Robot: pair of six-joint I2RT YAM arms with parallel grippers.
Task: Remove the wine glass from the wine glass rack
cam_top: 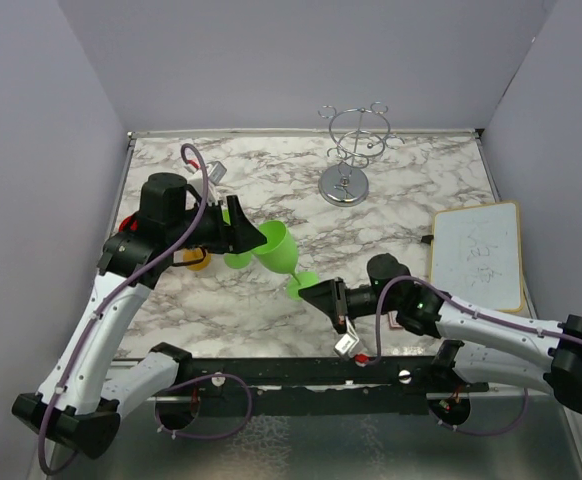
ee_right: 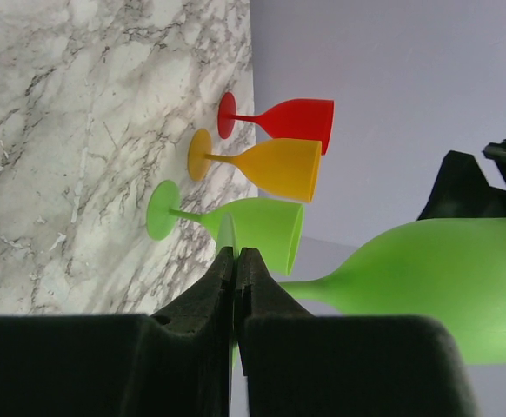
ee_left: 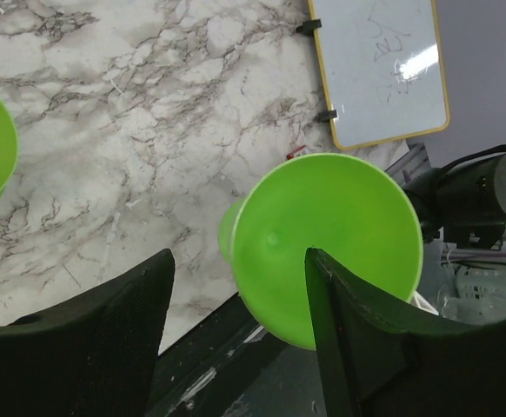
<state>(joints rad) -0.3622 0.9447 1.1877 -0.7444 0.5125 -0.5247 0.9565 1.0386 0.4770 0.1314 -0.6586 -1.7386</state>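
Observation:
A green wine glass [cam_top: 276, 247] hangs tilted in the air over the middle of the table. My right gripper [cam_top: 316, 293] is shut on the thin edge of its foot [ee_right: 227, 233], and its bowl [ee_right: 444, 278] points away to the left. My left gripper [ee_left: 236, 254] is open around the mouth of that bowl [ee_left: 322, 234]. Its right finger [ee_left: 357, 330] lies over the rim, while the left finger [ee_left: 105, 321] stands apart from it. The chrome wine glass rack [cam_top: 351, 150] stands at the back of the table with nothing hanging on it.
Three more glasses stand at the left of the table: green [ee_right: 253, 224], orange [ee_right: 275, 165] and red [ee_right: 296, 117]. A small whiteboard [cam_top: 476, 255] lies at the right edge. Grey walls enclose the table on three sides.

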